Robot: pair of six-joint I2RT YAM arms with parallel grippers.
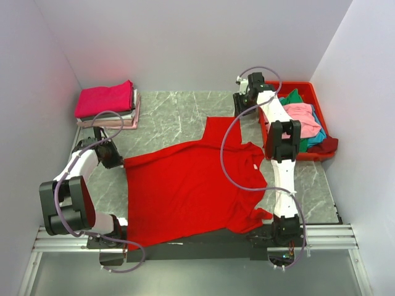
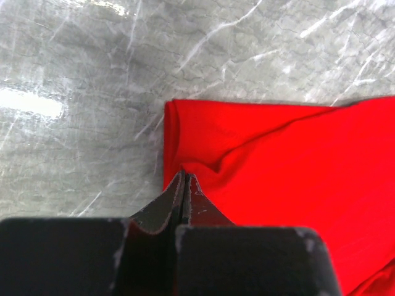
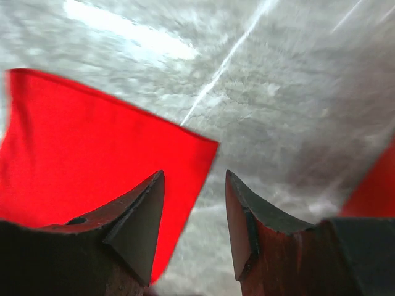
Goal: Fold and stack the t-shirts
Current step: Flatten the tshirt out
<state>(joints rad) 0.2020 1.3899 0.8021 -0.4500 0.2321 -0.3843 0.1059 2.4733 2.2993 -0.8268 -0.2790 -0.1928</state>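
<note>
My left end effector (image 2: 184,180) pinches the left corner of the large bright red cloth t-shirt (image 1: 185,188). My right end effector (image 3: 194,209), spread, hangs over its far sleeve's edge.

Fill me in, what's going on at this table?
Two robot arms are laying a large red t-shirt out flat on the table. The left gripper is shut and appears to pinch the shirt's left edge. The right gripper is open at the far sleeve, holding nothing. A stack of folded shirts sits in the far left corner, and loose shirts wait in the red bin on the right.
</note>
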